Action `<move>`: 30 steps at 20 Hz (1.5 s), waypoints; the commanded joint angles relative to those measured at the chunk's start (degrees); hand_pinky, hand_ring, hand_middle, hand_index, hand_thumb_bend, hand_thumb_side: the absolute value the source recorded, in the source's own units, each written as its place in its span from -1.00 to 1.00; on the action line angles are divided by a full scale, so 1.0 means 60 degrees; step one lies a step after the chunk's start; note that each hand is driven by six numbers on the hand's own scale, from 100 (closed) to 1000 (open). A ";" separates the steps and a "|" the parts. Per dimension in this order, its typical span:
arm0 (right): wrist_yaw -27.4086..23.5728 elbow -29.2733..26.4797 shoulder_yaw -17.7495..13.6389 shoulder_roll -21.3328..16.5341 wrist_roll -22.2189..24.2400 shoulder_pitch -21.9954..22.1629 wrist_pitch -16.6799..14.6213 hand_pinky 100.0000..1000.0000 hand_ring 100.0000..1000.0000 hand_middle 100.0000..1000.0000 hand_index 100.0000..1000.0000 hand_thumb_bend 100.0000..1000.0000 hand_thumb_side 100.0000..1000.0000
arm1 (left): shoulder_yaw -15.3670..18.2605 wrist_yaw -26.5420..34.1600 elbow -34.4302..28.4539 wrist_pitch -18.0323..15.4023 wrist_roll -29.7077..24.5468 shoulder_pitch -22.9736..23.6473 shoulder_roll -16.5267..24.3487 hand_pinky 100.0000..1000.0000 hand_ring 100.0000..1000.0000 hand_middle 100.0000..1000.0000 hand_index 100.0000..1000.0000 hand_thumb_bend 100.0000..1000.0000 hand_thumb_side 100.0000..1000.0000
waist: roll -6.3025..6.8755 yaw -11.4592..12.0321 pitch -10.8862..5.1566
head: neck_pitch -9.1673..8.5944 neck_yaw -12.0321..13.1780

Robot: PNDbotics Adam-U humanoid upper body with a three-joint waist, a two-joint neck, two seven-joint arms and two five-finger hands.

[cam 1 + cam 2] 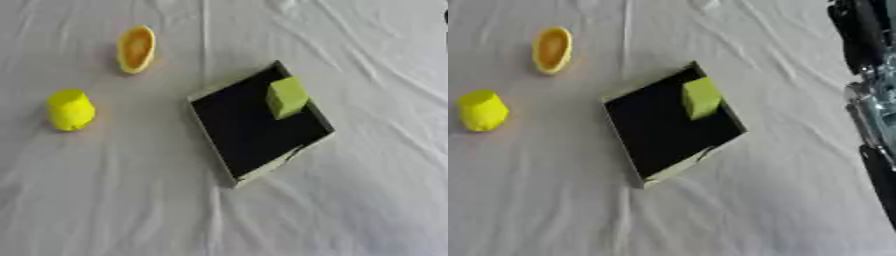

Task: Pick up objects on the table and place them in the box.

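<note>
Box (254,131) sits mid-table on the white cloth (367,210), turned askew. Green block (286,97) already inside, against its far right wall. Two items left, both well apart from the box: yellow cup-like piece (69,109) near the left edge, orange-yellow oval (136,48) toward the far left corner. Both look light, rigid, smooth plastic; likely best taken across the narrow width. Right arm (866,90) shows at the right edge; fingers unseen, cannot tell. Left hand absent.
</note>
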 commanded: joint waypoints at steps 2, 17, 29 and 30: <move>-0.0030 -0.0190 -0.0016 -0.0194 0.0033 -0.0090 0.0024 0.73 0.74 0.41 0.65 -1.00 0.31 | -0.0182 0.0436 0.0047 0.0353 -0.0530 -0.0488 0.0221 0.78 0.73 0.64 0.83 0.30 -1.00 | 0.0059 -0.0029 -0.0176 | 0.0093 0.0056; -0.0135 -0.0190 0.0054 -0.0068 0.0099 -0.0108 0.0082 0.73 0.74 0.40 0.65 -1.00 0.32 | -0.1417 0.0633 0.2368 0.0216 -0.1878 -0.2512 -0.0665 0.72 0.69 0.62 0.80 0.20 -1.00 | 0.0109 -0.0165 -0.0183 | 0.0127 0.0189; -0.0192 -0.0190 0.0076 0.0027 0.0130 -0.0134 0.0109 0.73 0.74 0.40 0.65 -1.00 0.32 | -0.2037 0.0451 0.3788 -0.0246 -0.2349 -0.3709 -0.1670 0.68 0.66 0.59 0.79 0.10 -1.00 | 0.0100 -0.0241 -0.0086 | 0.0089 0.0214; -0.0195 -0.0190 0.0076 0.0030 0.0130 -0.0132 0.0109 0.73 0.74 0.40 0.65 -1.00 0.32 | -0.2057 0.0400 0.3879 -0.0256 -0.2318 -0.3767 -0.1739 0.68 0.66 0.59 0.79 0.07 -1.00 | 0.0104 -0.0247 -0.0076 | 0.0080 0.0213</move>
